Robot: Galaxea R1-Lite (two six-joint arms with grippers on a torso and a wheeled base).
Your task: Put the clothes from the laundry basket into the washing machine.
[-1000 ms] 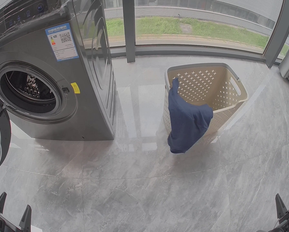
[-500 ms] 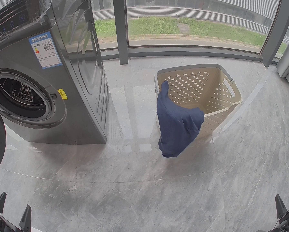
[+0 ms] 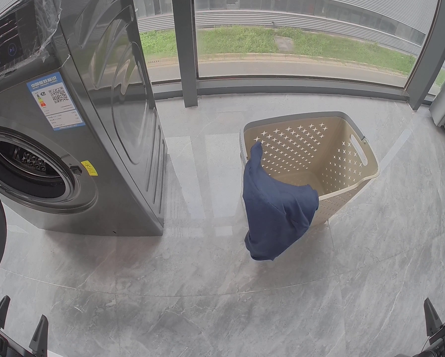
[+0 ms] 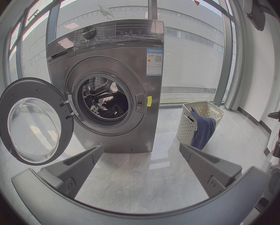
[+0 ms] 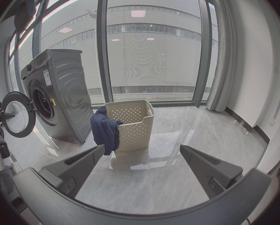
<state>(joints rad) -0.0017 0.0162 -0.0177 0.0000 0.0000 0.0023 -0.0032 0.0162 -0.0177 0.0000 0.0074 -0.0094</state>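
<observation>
Nearest: left gripper [image 3: 23,309] low at near left, jaws wide apart, holding nothing. Right gripper [image 3: 442,293] low at near right, jaws also wide, nothing in them. Both sit over bare grey floor [image 3: 207,298], well apart from the task's things.

Mid scene, right of centre: blue garment [image 3: 279,209] draped over the near-left rim of the laundry basket [image 3: 292,142]. Most of it hangs outside down the wall, hem near the floor, one end poking up above the rim. Basket upright on the floor.

Left: washing machine [image 3: 113,125], round door [image 4: 33,122] swung open toward near left, dark clothes [image 4: 110,105] already in the drum.

Far: window wall [image 3: 292,50].

Judged step: approach to the basket, grab not yet begun; likely the last piece.

Risks:
- Cloth is balanced on the rim with its weight outside, so a nudge to the basket could drop it on the floor.
- The basket looks light, so a sideways pull on the cloth could tip or drag it.
- Pinching only the hem could let the cloth slip out mid-carry.
- The open door stands close to the left arm's side, so a swing toward the drum could strike it.
- A trailing end could snag on the drum opening and hang out.
</observation>
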